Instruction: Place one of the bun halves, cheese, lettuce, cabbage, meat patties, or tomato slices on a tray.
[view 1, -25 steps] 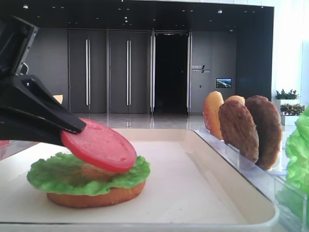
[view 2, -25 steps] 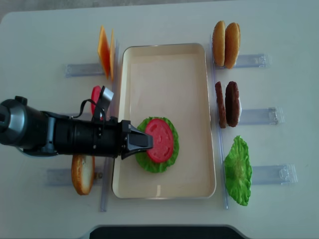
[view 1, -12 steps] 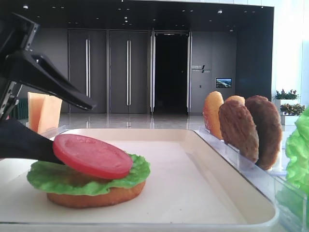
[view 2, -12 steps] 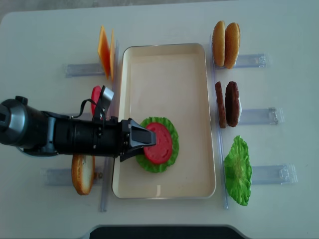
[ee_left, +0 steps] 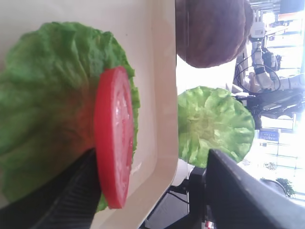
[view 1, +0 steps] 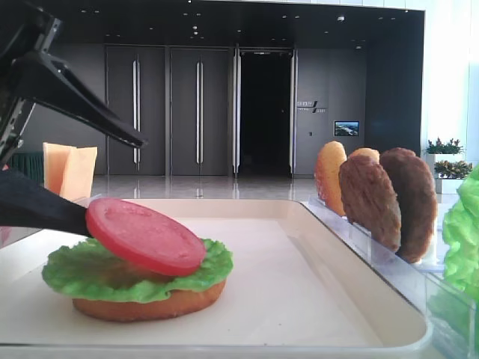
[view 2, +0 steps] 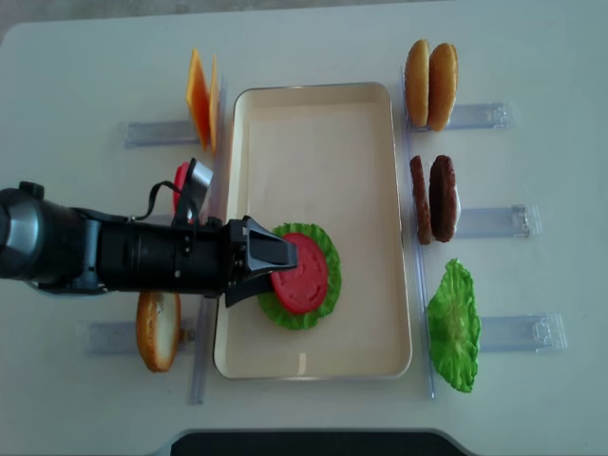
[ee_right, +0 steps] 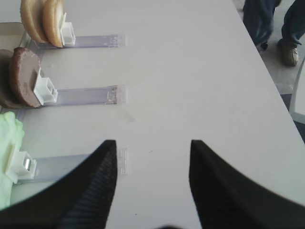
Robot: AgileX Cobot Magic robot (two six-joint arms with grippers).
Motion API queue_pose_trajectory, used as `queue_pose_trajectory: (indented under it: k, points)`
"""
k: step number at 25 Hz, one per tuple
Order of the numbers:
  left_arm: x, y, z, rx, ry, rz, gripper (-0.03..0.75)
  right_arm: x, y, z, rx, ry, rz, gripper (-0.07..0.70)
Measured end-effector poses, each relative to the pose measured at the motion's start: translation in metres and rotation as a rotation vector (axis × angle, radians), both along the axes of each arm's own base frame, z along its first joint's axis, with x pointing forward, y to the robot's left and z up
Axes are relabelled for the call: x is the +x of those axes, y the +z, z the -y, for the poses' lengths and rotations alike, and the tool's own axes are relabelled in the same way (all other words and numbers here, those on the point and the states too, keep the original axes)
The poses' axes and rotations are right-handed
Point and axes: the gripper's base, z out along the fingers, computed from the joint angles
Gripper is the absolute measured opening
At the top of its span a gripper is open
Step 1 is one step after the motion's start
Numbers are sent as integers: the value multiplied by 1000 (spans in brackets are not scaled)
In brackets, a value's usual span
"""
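A stack sits on the cream tray (view 2: 313, 133): an orange-brown bun half (view 1: 150, 305), a green lettuce leaf (view 1: 127, 273) and, on top, a red tomato slice (view 1: 146, 235) (view 2: 302, 274). My left gripper (view 1: 112, 185) (view 2: 283, 256) stands open at the stack's left side. Its lower finger (view 1: 37, 211) touches the slice's left edge, and the upper finger (view 1: 75, 97) is well above it. In the left wrist view the slice (ee_left: 114, 143) lies against one finger (ee_left: 66, 200), with the other finger far off. My right gripper (ee_right: 152, 143) is open and empty over bare table.
Clear racks flank the tray. Cheese slices (view 2: 199, 100), another tomato slice (view 2: 180, 180) and a bun half (view 2: 158, 331) are on the left. Two bun halves (view 2: 430, 84), two meat patties (view 2: 434, 198) and a lettuce leaf (view 2: 454, 326) are on the right.
My left gripper has opened from shut on the tomato slice. The slice has settled onto the lettuce, and the gripper has stayed in place.
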Motion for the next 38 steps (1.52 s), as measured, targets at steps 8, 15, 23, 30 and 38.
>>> queue_pose_trajectory:
  k: [8, 15, 23, 30, 38]
  points:
    - [-9, 14, -9, 161, -10, -10, 516, 0, 0, 0, 0, 0, -1, 336]
    - [-9, 53, -13, 218, -9, 66, 515, 0, 0, 0, 0, 0, -1, 336]
    - [-4, 141, -37, 579, -59, 212, 513, 0, 0, 0, 0, 0, -1, 335]
    - [-8, 165, -79, 976, -16, 122, 508, 0, 0, 0, 0, 0, -1, 335]
    - [-7, 164, -126, 1067, 130, 7, 508, 0, 0, 0, 0, 0, -1, 335]
